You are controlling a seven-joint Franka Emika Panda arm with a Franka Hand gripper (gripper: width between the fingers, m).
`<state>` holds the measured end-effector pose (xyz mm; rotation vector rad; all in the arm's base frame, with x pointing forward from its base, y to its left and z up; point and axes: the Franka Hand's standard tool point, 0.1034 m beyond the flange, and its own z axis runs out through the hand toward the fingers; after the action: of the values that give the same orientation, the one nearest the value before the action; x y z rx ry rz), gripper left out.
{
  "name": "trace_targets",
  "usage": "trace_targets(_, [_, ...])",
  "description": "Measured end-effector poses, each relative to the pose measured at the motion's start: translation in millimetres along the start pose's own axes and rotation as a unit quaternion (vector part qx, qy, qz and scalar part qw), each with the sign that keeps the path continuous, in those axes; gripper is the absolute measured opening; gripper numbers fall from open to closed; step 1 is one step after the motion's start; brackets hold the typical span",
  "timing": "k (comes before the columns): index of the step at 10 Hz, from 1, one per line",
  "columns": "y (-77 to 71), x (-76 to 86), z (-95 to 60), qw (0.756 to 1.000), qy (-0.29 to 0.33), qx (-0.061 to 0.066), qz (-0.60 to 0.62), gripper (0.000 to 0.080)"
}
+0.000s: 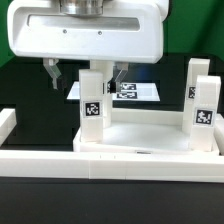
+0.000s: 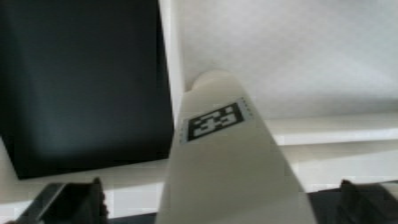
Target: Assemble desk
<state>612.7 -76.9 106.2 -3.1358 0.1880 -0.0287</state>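
Four legs stand upright in the top [image 1: 150,140]; the end effector [image 1: 85,72] hangs over the near leg [image 1: 91,105], fingers spread either side of it, apparently not gripping; seating looks underway; the marker board [image 1: 140,90] lies behind on the dark surface [image 1: 30,85]; a rail [image 1: 100,165] borders the front.

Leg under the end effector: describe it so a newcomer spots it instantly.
Start at the large white plastic rectangular desk top in the exterior view's middle. Several short square white tagged legs stand upright on it; take the leg nearest the exterior view's left. Unlike the legs at the right, it sits directly between the fingers of the end effector overhead.
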Motion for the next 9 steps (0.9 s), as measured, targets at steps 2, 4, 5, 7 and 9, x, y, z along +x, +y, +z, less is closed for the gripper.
trace_targets(2, [0.7, -0.1, 0.0, 0.998, -0.001, -0.004, -0.06, 0.0649])
trace_targets(4, [-0.1, -0.4, 0.4, 0.994, -0.002, -0.007, -0.107, 0.0649])
trace_targets(5, [0.3, -0.5, 0.4, 0.99, -0.003, -0.009, -0.14, 0.0649])
trace_targets(7, [0.5, -0.5, 0.3, 0.991, -0.003, -0.009, -0.133, 0.0551])
trace_targets(9, [0.5, -0.6, 0.4, 0.991, -0.004, -0.008, -0.133, 0.0414])
